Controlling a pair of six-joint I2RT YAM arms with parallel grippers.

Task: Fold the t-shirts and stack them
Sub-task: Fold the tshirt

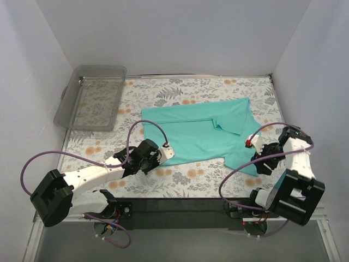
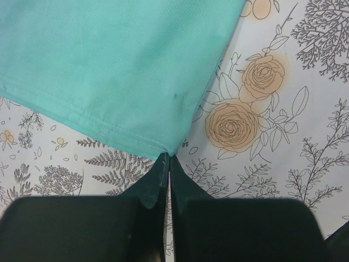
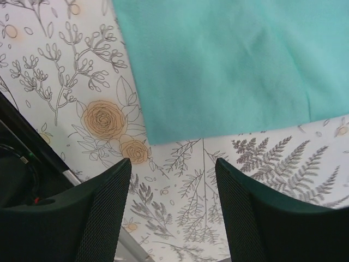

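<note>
the teal shirt is lying flat on the flowered cloth. the left gripper is clenching at its hem corner; the right gripper is hovering released over another corner. the next fold is starting: both corners need pinching and lifting together.

The fixed top external camera looks down from above and behind the near edge, taking in the whole floral-printed counter. Each wrist camera sits close over the cloth. The left one looks past the left end effector at the near-left corner of the teal polo shirt. The right one looks past the right end effector at a right-hand corner. All three views share that shirt.
</note>
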